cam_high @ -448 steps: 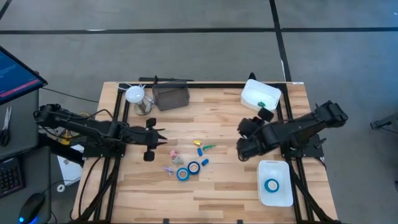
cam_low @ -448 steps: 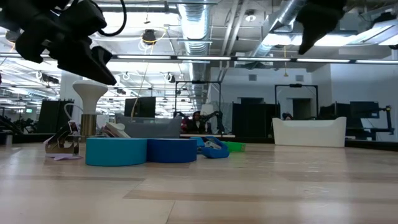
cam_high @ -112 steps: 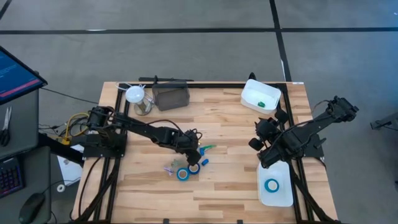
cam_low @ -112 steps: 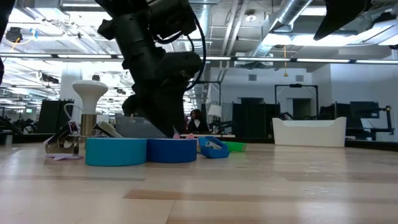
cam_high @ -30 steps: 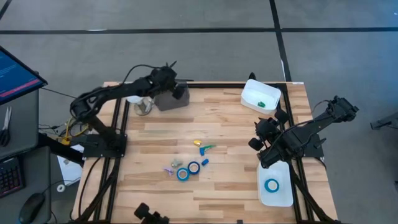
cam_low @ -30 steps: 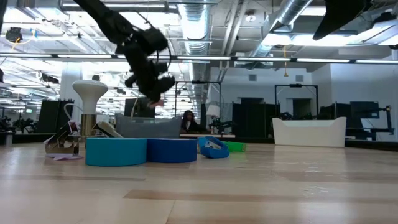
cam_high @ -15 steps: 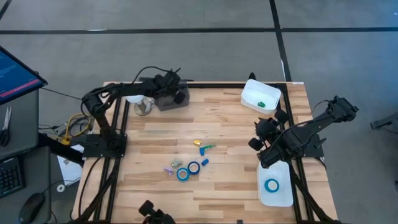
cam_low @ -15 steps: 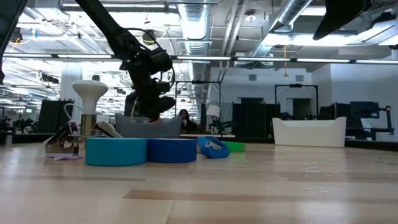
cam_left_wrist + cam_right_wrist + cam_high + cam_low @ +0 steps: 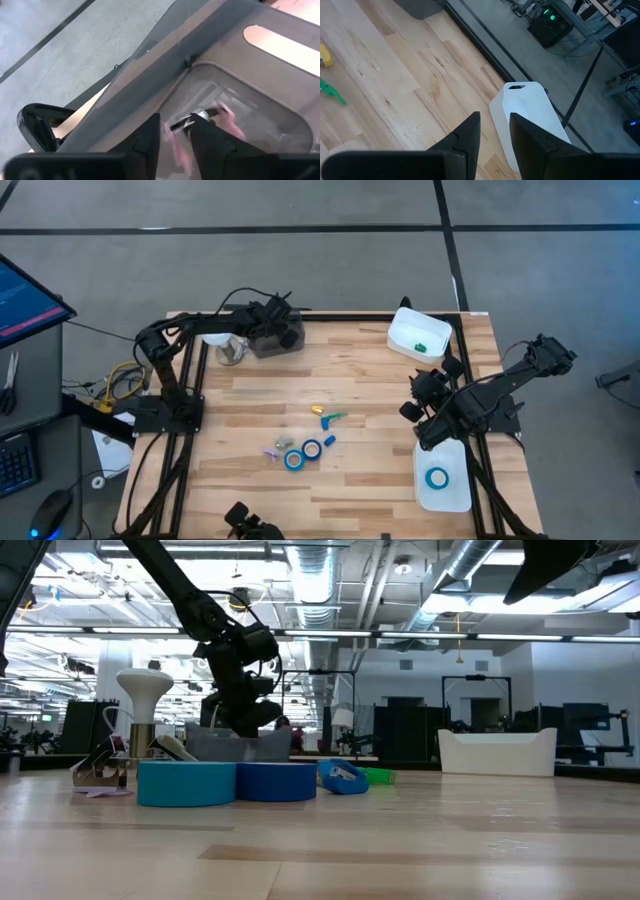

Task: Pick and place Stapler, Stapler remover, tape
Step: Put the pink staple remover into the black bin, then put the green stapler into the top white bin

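Left arm has swung from the middle of the light wooden slatted table [image 9: 400, 390] up to the dark grey translucent plastic bin [image 9: 274, 338] at the far edge, and over the last second it has dropped lower over it. Left gripper [image 9: 173, 134] now sits right above the bin's opening, fingers a narrow gap apart. A small pink-handled item with a metal jaw [image 9: 210, 116], probably the staple remover (blurred, hard to be sure), lies on the bin floor just past the fingertips, so I read it as released, not held. That makes one small item delivered.

Left arm pose: stretched out from its base along the table's left side, wrist tipped down into the bin, cables looping above it.

Right arm has shifted and turned a little: parked well to the right of the bin, beside the white rectangular plastic tray [image 9: 443, 475] that holds one bright blue tape roll with a white core [image 9: 437, 477]. Right gripper [image 9: 494, 131] is empty, fingers slightly apart, aimed at the other white tray [image 9: 419, 333] at the far right corner.

Still left mid-table, well in front of the bin: two more blue tape rolls [image 9: 303, 454], touching each other, plus small coloured oblong bits around them
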`<control>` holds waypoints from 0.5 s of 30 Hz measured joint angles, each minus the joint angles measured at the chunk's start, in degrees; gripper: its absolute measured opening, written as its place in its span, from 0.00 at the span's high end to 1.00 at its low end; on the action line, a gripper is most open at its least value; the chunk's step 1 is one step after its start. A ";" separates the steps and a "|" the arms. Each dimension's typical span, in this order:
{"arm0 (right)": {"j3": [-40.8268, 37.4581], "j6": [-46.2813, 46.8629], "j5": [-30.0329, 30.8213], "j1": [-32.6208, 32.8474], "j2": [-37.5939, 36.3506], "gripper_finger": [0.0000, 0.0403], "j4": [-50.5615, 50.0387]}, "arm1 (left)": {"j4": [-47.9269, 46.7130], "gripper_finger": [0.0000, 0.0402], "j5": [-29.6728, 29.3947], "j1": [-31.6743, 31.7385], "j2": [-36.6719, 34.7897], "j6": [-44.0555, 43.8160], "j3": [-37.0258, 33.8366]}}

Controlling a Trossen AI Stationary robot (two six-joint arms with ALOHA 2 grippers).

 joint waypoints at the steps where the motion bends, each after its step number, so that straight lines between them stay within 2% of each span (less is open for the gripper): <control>1: 0.00 -0.02 -0.02 0.00 0.00 0.76 -0.01 | -0.02 0.73 -0.02 0.00 0.00 -0.02 0.00; 6: 0.00 -0.02 -0.02 0.00 0.00 0.76 -0.04 | 0.00 0.66 -0.02 0.00 -0.02 -0.02 0.00; 15: 0.00 -0.23 -0.02 0.00 0.00 0.76 -0.15 | -0.03 0.65 -0.05 -0.61 -1.12 -1.39 0.00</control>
